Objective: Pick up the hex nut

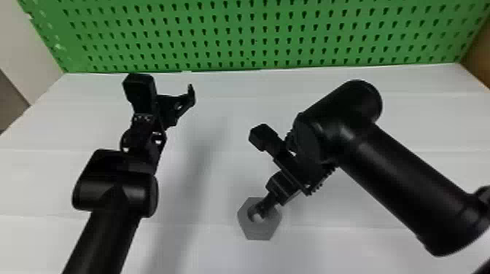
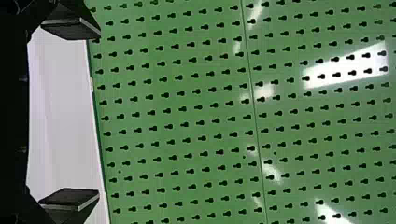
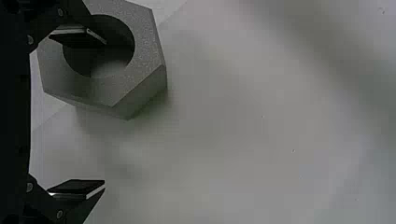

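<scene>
The hex nut (image 1: pixel 259 232), large and grey, lies flat on the white surface. My right gripper (image 1: pixel 280 188) is over its far side in the head view. In the right wrist view, one finger of my right gripper (image 3: pixel 88 112) overlaps the hole of the hex nut (image 3: pixel 145 56), while the other stands well outside the nut; the fingers are wide open. Whether that first finger is inside the hole or above it, I cannot tell. Off to the left, my left gripper (image 1: pixel 171 105) is away from the nut. The left wrist view has the left gripper (image 2: pixel 84 114) open, nothing between its fingers.
A green perforated panel (image 1: pixel 233 34) stands along the back of the white surface (image 1: pixel 215 175). At the right edge is a brown side wall (image 1: pixel 477 54); a pale wall (image 1: pixel 32 51) rises at the left.
</scene>
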### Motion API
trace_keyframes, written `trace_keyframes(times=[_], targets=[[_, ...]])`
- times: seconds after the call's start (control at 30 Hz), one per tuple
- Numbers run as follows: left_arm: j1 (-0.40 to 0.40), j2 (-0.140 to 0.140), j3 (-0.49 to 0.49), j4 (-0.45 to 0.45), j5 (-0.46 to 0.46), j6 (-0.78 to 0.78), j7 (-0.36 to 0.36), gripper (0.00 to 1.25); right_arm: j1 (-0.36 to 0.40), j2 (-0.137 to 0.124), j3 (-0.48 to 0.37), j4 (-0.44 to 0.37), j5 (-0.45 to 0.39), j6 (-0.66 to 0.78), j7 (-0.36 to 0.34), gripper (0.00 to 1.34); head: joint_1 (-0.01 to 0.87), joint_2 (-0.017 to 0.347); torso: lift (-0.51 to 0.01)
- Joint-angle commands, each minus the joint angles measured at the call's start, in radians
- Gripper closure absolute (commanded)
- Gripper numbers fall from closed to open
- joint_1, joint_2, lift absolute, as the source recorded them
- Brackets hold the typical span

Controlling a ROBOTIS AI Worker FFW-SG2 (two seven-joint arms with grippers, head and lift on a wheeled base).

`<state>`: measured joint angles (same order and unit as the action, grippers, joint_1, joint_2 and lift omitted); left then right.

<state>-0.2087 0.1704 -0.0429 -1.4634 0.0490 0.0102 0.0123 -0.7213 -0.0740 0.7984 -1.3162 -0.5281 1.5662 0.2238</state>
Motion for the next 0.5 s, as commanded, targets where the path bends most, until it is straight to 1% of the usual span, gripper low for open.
trace_keyframes(times=[0.0, 0.07, 0.17, 0.23, 0.27, 0.3, 0.33, 0.4, 0.47], targets=[[0.000, 0.000, 0.002, 0.000, 0.000, -0.004, 0.000, 0.09, -0.003, 0.005, 0.002, 0.017, -0.001, 0.006, 0.002, 0.22, 0.785, 0.149, -0.089], [-0.001, 0.000, 0.002, 0.000, 0.000, -0.006, 0.000, 0.09, -0.003, 0.006, 0.002, 0.020, -0.001, 0.006, 0.002, 0.23, 0.785, 0.149, -0.089], [-0.001, 0.000, 0.002, 0.000, 0.000, -0.009, 0.000, 0.09, -0.003, 0.005, 0.002, 0.022, -0.001, 0.006, 0.002, 0.32, 0.785, 0.149, -0.089], [-0.001, 0.001, 0.002, 0.000, 0.000, -0.009, 0.000, 0.09, -0.003, 0.005, 0.001, 0.023, -0.001, 0.006, 0.002, 0.52, 0.785, 0.149, -0.089], [-0.001, 0.001, 0.002, 0.000, 0.000, -0.010, 0.000, 0.09, -0.001, 0.006, -0.001, 0.025, -0.001, 0.006, 0.002, 0.65, 0.785, 0.149, -0.089], [0.000, 0.001, 0.003, 0.000, 0.000, -0.010, 0.000, 0.09, -0.001, 0.006, -0.001, 0.025, -0.001, 0.006, 0.002, 0.80, 0.785, 0.149, -0.089], [0.000, 0.001, 0.003, 0.000, 0.000, -0.010, 0.000, 0.09, -0.001, 0.006, -0.001, 0.026, -0.001, 0.006, 0.002, 0.90, 0.785, 0.149, -0.089], [0.002, 0.001, 0.005, 0.000, 0.000, -0.012, 0.000, 0.09, -0.003, 0.005, 0.004, 0.026, -0.001, 0.006, 0.002, 1.02, 0.785, 0.149, -0.089], [0.002, 0.001, 0.005, 0.000, 0.000, -0.013, 0.000, 0.09, -0.003, 0.005, 0.010, 0.026, 0.000, 0.006, 0.002, 1.05, 0.785, 0.149, -0.089]])
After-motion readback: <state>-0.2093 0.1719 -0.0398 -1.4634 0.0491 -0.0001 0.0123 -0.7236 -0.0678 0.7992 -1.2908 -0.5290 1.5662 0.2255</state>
